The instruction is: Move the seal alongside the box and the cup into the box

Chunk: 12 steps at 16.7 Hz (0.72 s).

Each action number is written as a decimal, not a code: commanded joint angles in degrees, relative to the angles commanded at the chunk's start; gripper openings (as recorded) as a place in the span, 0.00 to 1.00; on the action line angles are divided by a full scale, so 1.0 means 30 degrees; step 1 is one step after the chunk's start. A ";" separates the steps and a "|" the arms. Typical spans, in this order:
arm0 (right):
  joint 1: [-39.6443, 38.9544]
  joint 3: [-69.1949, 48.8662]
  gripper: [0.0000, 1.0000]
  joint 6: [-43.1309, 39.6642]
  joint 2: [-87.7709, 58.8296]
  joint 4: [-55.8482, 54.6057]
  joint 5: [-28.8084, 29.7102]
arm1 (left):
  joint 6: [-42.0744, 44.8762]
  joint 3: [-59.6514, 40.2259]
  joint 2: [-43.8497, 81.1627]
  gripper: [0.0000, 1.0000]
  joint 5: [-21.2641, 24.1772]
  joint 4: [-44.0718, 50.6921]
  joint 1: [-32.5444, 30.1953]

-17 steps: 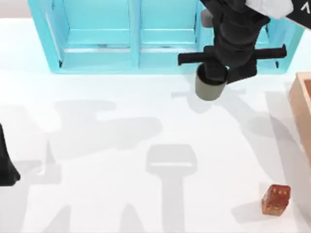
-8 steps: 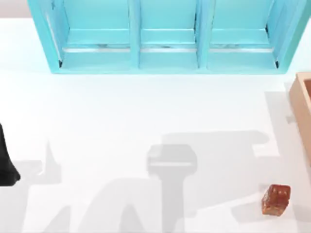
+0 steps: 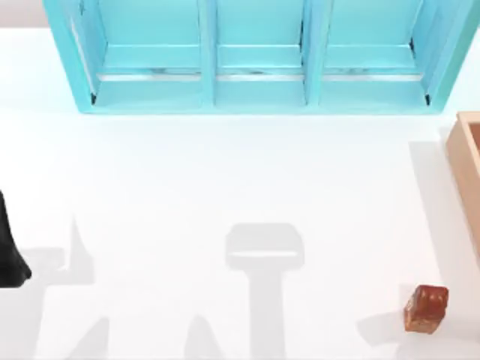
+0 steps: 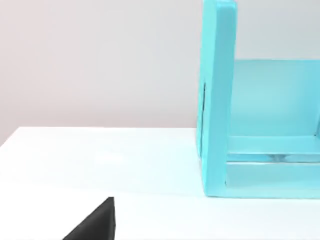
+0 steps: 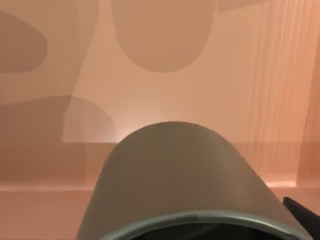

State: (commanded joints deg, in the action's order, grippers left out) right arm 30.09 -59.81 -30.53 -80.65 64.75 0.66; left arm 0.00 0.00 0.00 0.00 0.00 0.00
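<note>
The olive-grey cup (image 5: pixel 175 170) sits close to the right wrist camera, with the tan inner floor and walls of the box (image 5: pixel 150 90) behind it. My right gripper (image 5: pixel 195 234) is shut on the cup, and one dark fingertip (image 5: pixel 303 216) shows beside the cup's rim. In the top view the box's wall (image 3: pixel 466 176) reaches in at the right edge. The reddish-brown seal (image 3: pixel 426 308) rests on the table at the front right, a little in front of the box and apart from it. My left arm (image 3: pixel 9 255) is parked at the left edge.
A big turquoise shelf cabinet (image 3: pixel 255 56) spans the back of the table; its side wall (image 4: pixel 217 100) is near the left wrist camera. A dark wedge of the left gripper (image 4: pixel 95 226) shows low in that view. White tabletop (image 3: pixel 225 180) lies between cabinet and seal.
My right arm carried the cup rightward out of the top view. Its shadow then slid off the table as well. The seal and the left arm have not moved.
</note>
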 joint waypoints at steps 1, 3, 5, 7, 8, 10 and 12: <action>0.0128 0.0093 0.00 -0.0119 0.0111 -0.0086 0.0007 | 0.0000 0.0000 0.0000 1.00 0.0000 0.0000 0.0000; 0.0128 0.0093 0.00 -0.0119 0.0111 -0.0086 0.0007 | 0.0000 0.0000 0.0000 1.00 0.0000 0.0000 0.0000; 0.0057 0.0052 0.00 -0.0080 0.0028 -0.0034 0.0033 | 0.0000 0.0000 0.0000 1.00 0.0000 0.0000 0.0000; 0.0113 -0.0155 0.00 -0.0203 -0.0101 -0.0308 -0.0158 | 0.0000 0.0000 0.0000 1.00 0.0000 0.0000 0.0000; 0.0162 -0.0397 0.00 -0.0299 -0.0144 -0.0732 -0.0392 | 0.0000 0.0000 0.0000 1.00 0.0000 0.0000 0.0000; 0.0221 -0.0746 0.00 -0.0409 -0.0097 -0.2204 -0.0953 | 0.0000 0.0000 0.0000 1.00 0.0000 0.0000 0.0000; 0.0160 -0.0808 0.00 -0.0431 -0.0135 -0.4034 -0.1497 | 0.0000 0.0000 0.0000 1.00 0.0000 0.0000 0.0000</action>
State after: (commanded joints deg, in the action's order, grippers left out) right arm 30.57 -62.23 -31.83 -81.06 52.65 -3.84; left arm 0.00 0.00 0.00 0.00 0.00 0.00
